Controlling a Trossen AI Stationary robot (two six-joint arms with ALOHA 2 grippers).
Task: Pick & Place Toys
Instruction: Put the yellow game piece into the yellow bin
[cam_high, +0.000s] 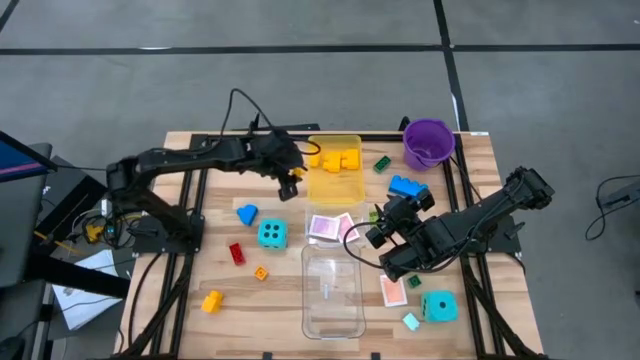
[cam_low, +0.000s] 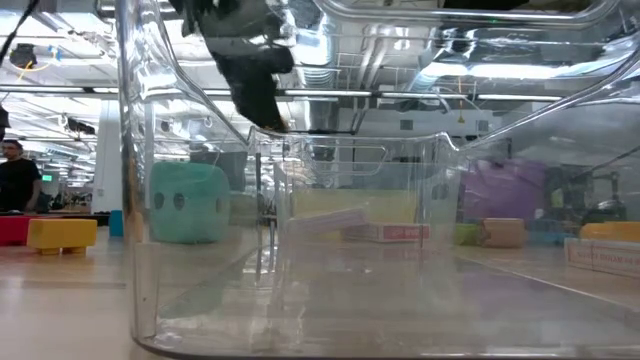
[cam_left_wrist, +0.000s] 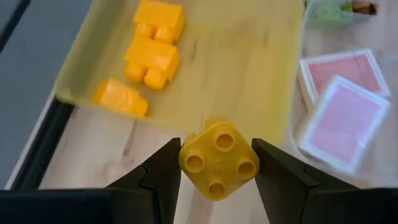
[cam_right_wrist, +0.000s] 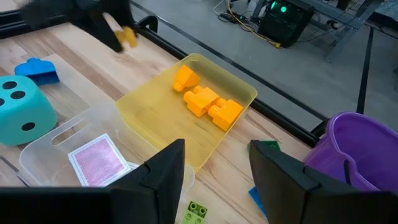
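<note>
Left gripper clamped on a small square yellow four-stud plastic brick, one dark finger on each of two opposite sides, studs turned toward the wrist camera. No clear long axis on this brick: roughly as wide as deep. Held above the wood table, just beside the left side of the yellow-tinted rectangular plastic tray, on the side away from the purple plastic bucket. Inside that tray, at the far end, three more yellow bricks, clustered and touching or nearly so. Just beside the tray's near end, two pink-backed playing cards, overlapping, in a clear tray.

Right gripper poised over the table on the tray's bucket side, fingers apart with nothing between them. Farther from the tray, near the left arm, a cyan black-dotted die.
</note>
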